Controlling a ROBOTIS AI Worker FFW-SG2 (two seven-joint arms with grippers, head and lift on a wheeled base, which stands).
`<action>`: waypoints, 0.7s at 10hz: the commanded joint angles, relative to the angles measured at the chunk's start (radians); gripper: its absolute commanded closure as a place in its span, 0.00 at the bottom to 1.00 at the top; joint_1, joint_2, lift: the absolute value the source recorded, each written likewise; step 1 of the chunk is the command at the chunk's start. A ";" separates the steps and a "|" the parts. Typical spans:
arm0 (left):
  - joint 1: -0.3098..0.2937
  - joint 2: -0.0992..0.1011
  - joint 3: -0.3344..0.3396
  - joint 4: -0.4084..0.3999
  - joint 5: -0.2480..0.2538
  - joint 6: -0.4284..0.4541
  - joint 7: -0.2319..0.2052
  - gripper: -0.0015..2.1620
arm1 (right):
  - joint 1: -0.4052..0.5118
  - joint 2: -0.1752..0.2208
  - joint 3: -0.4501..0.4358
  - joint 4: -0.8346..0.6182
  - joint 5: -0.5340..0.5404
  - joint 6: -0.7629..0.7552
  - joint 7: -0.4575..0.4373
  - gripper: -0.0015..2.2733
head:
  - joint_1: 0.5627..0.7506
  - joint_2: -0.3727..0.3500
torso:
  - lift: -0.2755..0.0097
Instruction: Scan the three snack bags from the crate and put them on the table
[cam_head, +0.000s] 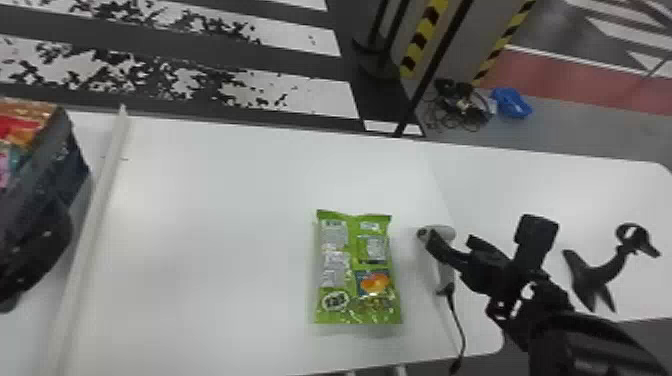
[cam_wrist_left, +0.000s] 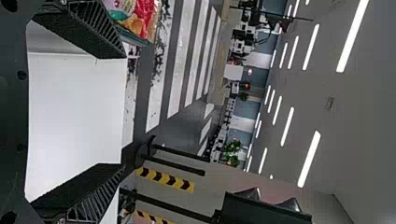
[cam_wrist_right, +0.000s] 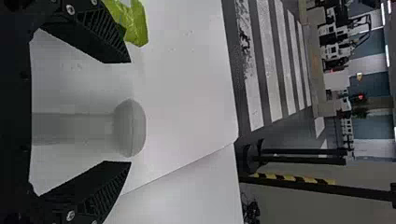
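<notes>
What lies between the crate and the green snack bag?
In the head view, a pale strip lies beside the crate; from that strip to the green snack bag, the white tabletop is bare.

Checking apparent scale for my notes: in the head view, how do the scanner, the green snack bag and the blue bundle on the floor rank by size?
1. Green snack bag, clearly largest
2. Scanner, partly covered
3. Blue bundle, farther off

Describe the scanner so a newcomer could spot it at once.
On the white table, find the green snack bag. The scanner lies just right of it, by the right gripper. Pale grey, with a black cable from its handle, it differs from the black stand farther right.
</notes>
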 joint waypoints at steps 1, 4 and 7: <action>0.000 0.000 0.000 0.000 -0.001 0.000 0.000 0.02 | 0.042 0.008 -0.007 -0.158 -0.024 0.147 0.046 0.04 | 0.70 0.12 | 0.64; 0.006 0.000 0.002 0.002 -0.001 -0.006 -0.003 0.02 | -0.057 -0.006 -0.018 -0.209 -0.014 0.585 0.280 0.04 | 0.70 0.26 | 0.64; 0.008 0.002 0.006 0.002 -0.001 -0.009 -0.005 0.02 | -0.149 -0.076 0.068 -0.036 0.025 0.644 0.392 0.04 | 0.70 0.32 | 0.64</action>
